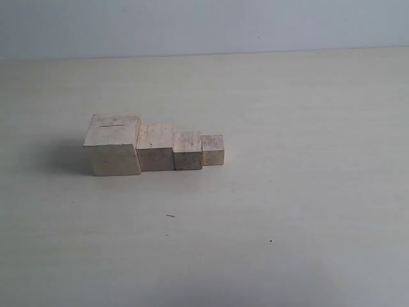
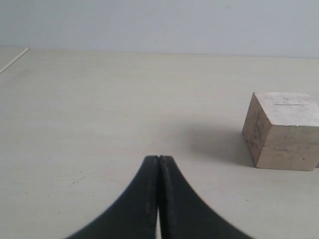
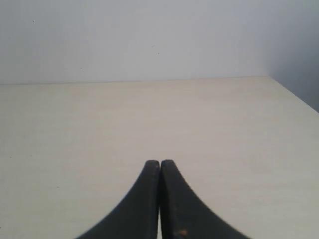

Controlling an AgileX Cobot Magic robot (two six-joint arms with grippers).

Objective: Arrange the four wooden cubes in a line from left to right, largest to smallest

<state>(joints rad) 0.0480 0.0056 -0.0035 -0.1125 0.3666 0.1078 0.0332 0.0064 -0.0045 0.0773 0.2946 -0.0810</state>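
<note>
Four pale wooden cubes [image 1: 155, 153] sit in one row on the cream table [image 1: 300, 192], left of the middle. The row runs left to right, sides touching: biggest cube [image 1: 113, 145], second cube [image 1: 155, 144], third cube [image 1: 188, 151], smallest cube [image 1: 213, 150]. Two tiny dark specks lie in front. The black left gripper [image 2: 159, 158] and black right gripper [image 3: 160, 162] are pinched closed, tips together.

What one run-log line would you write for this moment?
row: largest cube left, stepping down to smallest cube right | left claw: shut, empty | right claw: shut, empty | task: looks done
</note>
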